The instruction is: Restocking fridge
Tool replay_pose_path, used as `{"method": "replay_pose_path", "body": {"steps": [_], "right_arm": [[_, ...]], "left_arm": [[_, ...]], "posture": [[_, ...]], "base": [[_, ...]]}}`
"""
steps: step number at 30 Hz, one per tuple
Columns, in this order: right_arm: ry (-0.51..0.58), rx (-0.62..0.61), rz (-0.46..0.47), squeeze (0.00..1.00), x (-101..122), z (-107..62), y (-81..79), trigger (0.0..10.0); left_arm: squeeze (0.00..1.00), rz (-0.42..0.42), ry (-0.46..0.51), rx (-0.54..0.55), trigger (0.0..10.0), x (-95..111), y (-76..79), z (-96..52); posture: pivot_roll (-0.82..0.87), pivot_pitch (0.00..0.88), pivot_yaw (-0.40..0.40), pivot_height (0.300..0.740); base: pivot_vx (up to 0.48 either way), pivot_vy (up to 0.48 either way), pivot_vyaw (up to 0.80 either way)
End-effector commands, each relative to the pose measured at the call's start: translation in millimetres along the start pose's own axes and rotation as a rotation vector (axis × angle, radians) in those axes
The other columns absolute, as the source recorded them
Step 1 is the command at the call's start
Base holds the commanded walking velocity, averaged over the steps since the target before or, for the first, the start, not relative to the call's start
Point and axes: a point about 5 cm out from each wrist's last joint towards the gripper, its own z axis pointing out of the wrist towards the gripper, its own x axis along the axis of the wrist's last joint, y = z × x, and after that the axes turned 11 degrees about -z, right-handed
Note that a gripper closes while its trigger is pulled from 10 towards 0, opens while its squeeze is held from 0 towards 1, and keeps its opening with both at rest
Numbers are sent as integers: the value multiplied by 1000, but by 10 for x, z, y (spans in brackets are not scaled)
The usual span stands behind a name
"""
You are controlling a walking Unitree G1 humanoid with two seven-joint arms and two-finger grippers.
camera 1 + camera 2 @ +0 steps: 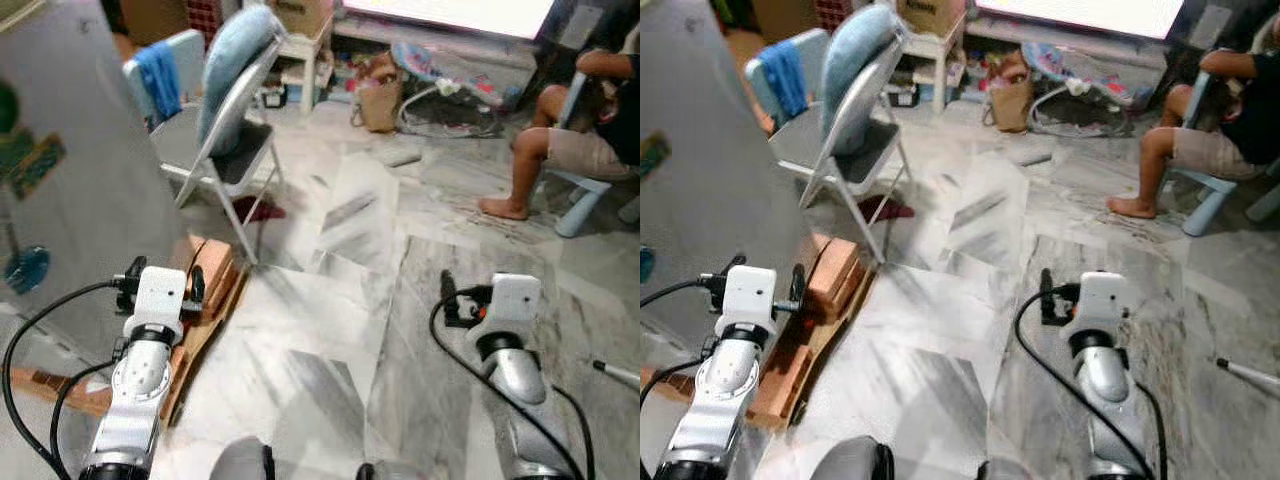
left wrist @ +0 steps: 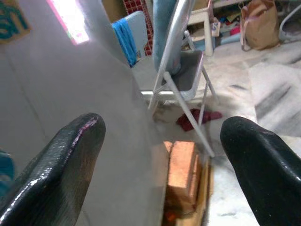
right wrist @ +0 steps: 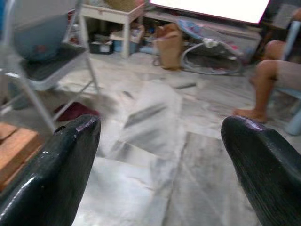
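- Standing beside the grey fridge (image 1: 70,190), which is filling the robot's left side with its door shut; approaching squarely is advisable.
- Keeping clear of the folding chair (image 1: 235,120) and the wooden blocks (image 1: 830,280) at the fridge's foot.
- Carrying nothing: left gripper (image 2: 160,165) and right gripper (image 3: 160,160) are both spread wide.
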Motion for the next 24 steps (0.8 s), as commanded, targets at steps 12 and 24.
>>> {"method": "replay_pose_path", "body": {"steps": [12, 24], "right_arm": [[-9, -11, -6, 0, 26, 15, 59, 10000], [-23, -4, -10, 0, 7, 24, 58, 10000]], "left_arm": [[0, -59, 18, -83, 10000, 108, 156, 21], [0, -97, -1, -147, 10000, 76, 217, -117]], "posture": [[35, 129, -73, 740], [42, 136, -78, 740]], "base": [[0, 480, 0], [0, 427, 0]]}}
